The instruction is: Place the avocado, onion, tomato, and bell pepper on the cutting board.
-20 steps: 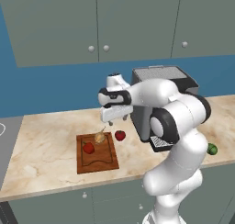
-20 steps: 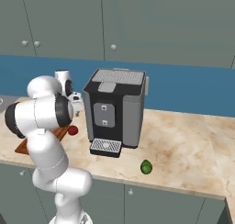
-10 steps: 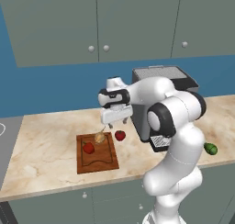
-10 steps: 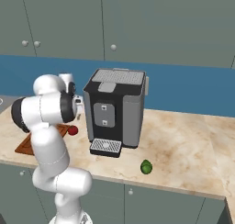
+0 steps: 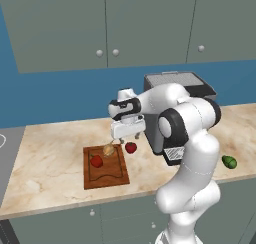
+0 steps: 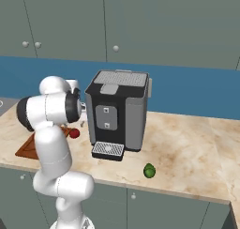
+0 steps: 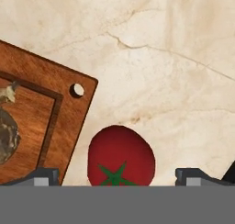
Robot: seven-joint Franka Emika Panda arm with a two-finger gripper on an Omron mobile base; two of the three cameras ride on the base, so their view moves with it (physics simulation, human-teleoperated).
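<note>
**Cutting board carries two items; tomato and avocado lie off it**

Cutting board (image 5: 105, 167) lies flat on the marble counter (image 5: 50, 158), at about 9 o'clock of the coffee machine (image 6: 119, 113) in the left base view. In the hand view its grooved rim and a round hole at one corner are visible (image 7: 50, 122).

The coffee machine, dark with a grey top grille, stands at the back of the counter, with its drip tray at the front.

The arm reaches out over the counter, and the gripper (image 5: 129, 136) hangs above the board's 1 o'clock corner in the left base view. In the hand view its fingertips (image 7: 43, 176) stand wide apart with nothing between them except the tomato below; they touch nothing.

On the board, a red roundish item (image 5: 96, 161), probably the bell pepper, sits near the 9 o'clock edge. The onion (image 5: 108, 150), tan with a pale stalk, rests toward the board's 12 o'clock end; the hand view shows part of it inside the groove (image 7: 7, 126).

The tomato (image 5: 131, 147), red with a green star-shaped calyx (image 7: 120, 156), lies on the bare counter just beside the board's 1 o'clock corner, apart from the wood.

The avocado (image 6: 149, 170), small, glossy and green, lies well apart from the board, near the counter's front edge at about 5 o'clock of the coffee machine in the right base view (image 5: 229, 162).
</note>
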